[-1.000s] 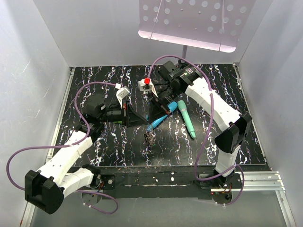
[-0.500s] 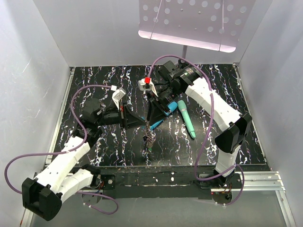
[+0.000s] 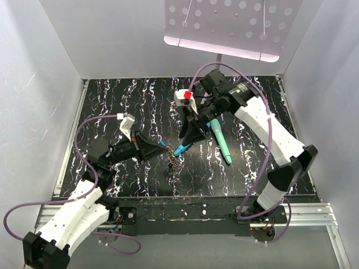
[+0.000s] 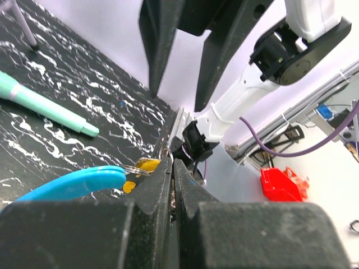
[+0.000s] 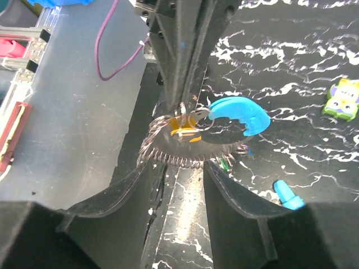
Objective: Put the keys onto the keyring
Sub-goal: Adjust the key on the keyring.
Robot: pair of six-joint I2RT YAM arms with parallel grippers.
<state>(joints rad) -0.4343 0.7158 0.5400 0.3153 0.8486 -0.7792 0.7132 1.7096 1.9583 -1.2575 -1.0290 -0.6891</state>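
One keyring (image 5: 238, 115), a grey loop with a blue section, hangs pinched in the clenched left gripper (image 4: 171, 163), just left of the one teal stick (image 3: 222, 144). One yellow key (image 5: 180, 128) sits on it; any others too blurred to count. Right gripper (image 5: 178, 174) is released, jaws spread by the ring, also left of the stick.

The keyring (image 5: 168, 150) hangs from the tip of the left gripper (image 4: 172, 163), over the middle of the table (image 3: 112, 106). A key (image 5: 180, 128) sits against the ring, right by that tip. The right gripper (image 3: 190, 139) is just behind the ring, not touching it. A stick (image 3: 222, 143) lies on the table, to the right of that gripper.
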